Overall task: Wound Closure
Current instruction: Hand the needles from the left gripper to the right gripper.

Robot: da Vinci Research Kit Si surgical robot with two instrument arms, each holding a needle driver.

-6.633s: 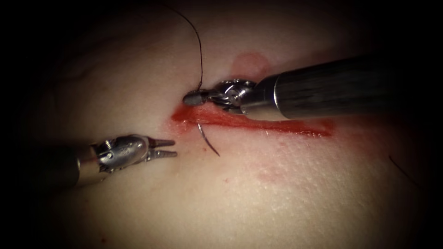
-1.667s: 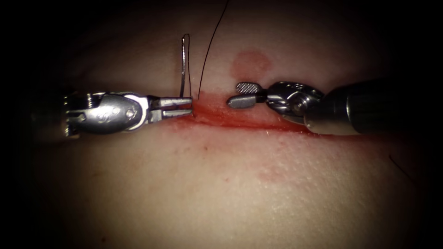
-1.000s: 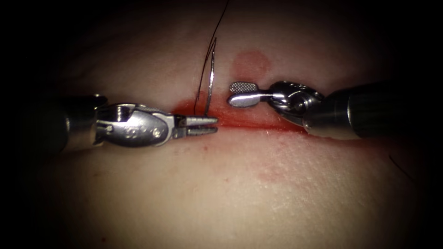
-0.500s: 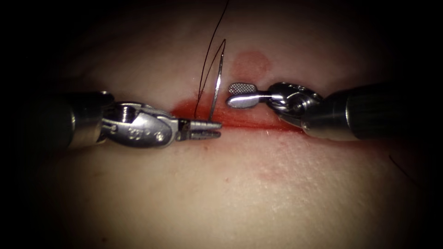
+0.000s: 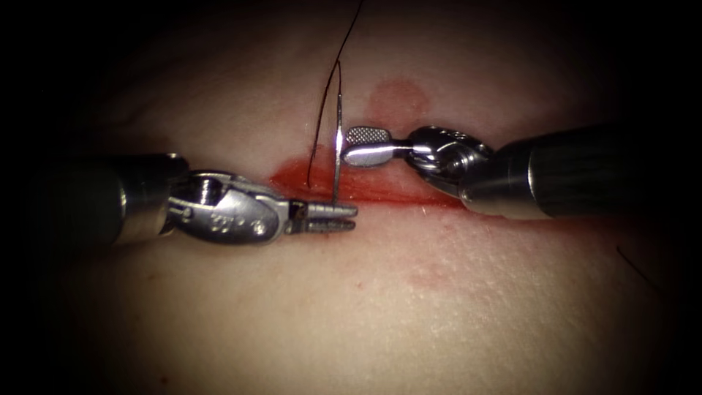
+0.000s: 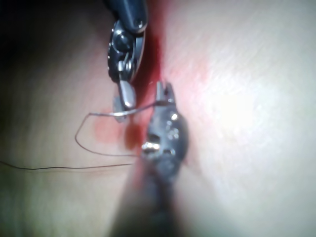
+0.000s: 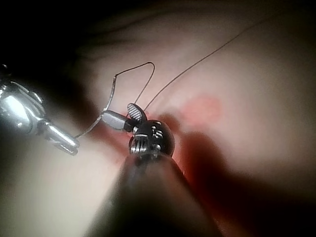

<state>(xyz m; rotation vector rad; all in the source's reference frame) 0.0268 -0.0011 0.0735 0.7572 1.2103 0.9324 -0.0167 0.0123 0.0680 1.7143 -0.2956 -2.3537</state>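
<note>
Left tool (image 5: 333,216) has its jaws clamped on the needle (image 5: 337,146) near its pointed end, clear of the tissue (image 5: 453,307), its length rising straight up past the right tool (image 5: 363,146), whose parted, empty jaws flank its middle.

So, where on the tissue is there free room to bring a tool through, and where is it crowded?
Free: the broad pale tissue below the cut, and the patch above the left tool.
Crowded: the cut's left end. There the left tool holds the needle near one end, out of the tissue, the open right tool is at its mid-curve, and the thread rises beside it.
</note>
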